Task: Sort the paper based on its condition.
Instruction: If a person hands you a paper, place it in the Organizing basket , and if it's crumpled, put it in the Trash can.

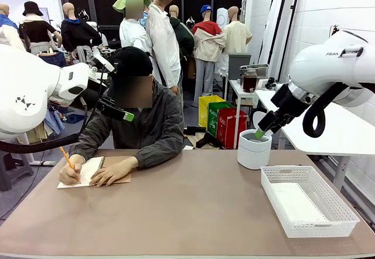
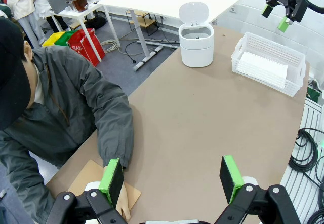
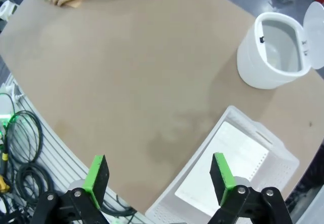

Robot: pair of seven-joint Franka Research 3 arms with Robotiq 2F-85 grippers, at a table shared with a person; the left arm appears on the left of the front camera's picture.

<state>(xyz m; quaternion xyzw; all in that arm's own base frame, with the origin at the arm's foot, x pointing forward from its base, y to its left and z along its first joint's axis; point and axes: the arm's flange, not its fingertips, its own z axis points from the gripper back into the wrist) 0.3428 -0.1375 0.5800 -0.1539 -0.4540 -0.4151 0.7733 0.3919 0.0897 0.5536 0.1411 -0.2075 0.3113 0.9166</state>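
Counter [image 1: 187,212] top is plain brown and mostly bare. A white basket [image 1: 322,227] sits by its right edge with paper [image 1: 296,203] lying flat inside. Just beyond the basket stands a round white bin [image 1: 254,150], lid up. Well apart from the basket, at the far left, a person writes in a notebook [image 1: 88,171]. Between the basket and the notebook the surface lies open. The left end effector [image 2: 170,162] hangs spread and empty near the person's sleeve. The right end effector [image 3: 158,158] hangs spread and empty above the basket's side.

Robotics lab: white robot arm [image 1: 334,65], white-painted brick wall [image 1: 328,13], plain white workbench [image 1: 345,137], loose black cables [image 2: 304,150].
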